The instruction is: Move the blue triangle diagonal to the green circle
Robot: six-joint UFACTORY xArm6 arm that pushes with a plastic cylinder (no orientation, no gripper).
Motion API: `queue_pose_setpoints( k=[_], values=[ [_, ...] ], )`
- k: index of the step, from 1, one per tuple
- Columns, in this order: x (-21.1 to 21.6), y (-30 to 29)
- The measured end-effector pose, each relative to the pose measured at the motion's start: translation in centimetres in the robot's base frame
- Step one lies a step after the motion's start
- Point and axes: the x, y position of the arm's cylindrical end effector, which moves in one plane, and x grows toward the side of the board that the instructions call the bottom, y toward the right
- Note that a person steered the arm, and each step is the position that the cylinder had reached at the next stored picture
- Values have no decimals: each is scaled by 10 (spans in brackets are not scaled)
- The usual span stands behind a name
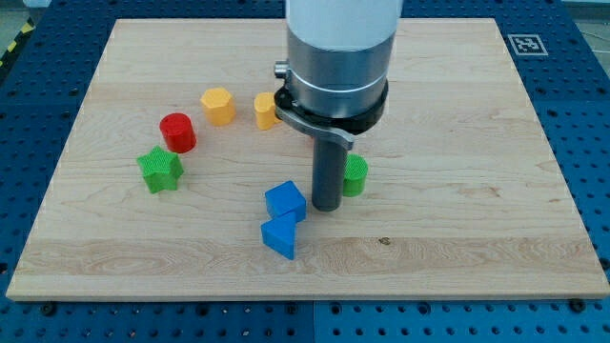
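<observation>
The blue triangle (279, 236) lies near the board's lower middle. A blue cube (285, 201) touches it just above. The green circle (355, 175) stands to the right, partly hidden behind my rod. My tip (327, 206) rests on the board between the blue cube and the green circle, close to both, up and to the right of the blue triangle.
A green star (159, 170) and a red cylinder (177, 131) sit at the left. A yellow hexagon block (218, 105) and a second yellow block (266, 110) lie above the middle, the second partly hidden by the arm. The wooden board (477, 191) rests on a blue perforated table.
</observation>
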Motion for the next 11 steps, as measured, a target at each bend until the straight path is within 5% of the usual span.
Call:
queue_pose_setpoints(
  k=[9,11],
  values=[
    [-6,-74],
    [60,-74]
  ],
)
